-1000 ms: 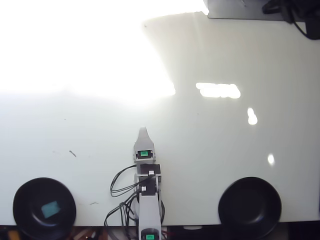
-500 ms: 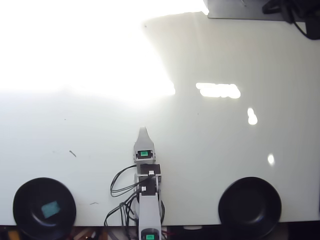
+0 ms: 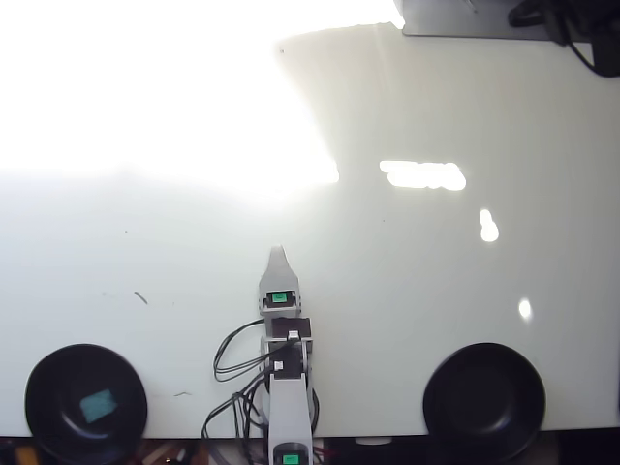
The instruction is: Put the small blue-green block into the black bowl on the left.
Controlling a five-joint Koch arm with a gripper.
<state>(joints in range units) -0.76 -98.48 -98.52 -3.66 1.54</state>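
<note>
Tool point(image 3: 278, 254) mid-table, empty, jaw gap not discernible; small blue-green block point(image 3: 98, 405) inside left black bowl point(image 3: 48, 373).

Strong light is washing out the far left of the glossy white table point(image 3: 436, 281). Smaller glints are shining at its right. A grey slab point(image 3: 455, 19) is lying at the top edge.

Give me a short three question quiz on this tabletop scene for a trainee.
1. True or false: the small flat teal block lies inside the round glossy black bowl at lower left of the overhead view.
2. What does the matching black bowl at lower right contain?
3. Multiple choice: the white arm's end effector is A) over the left bowl, B) between the bowls, C) over the right bowl.

Key: 1 true; 2 nothing visible; 3 B.
</note>
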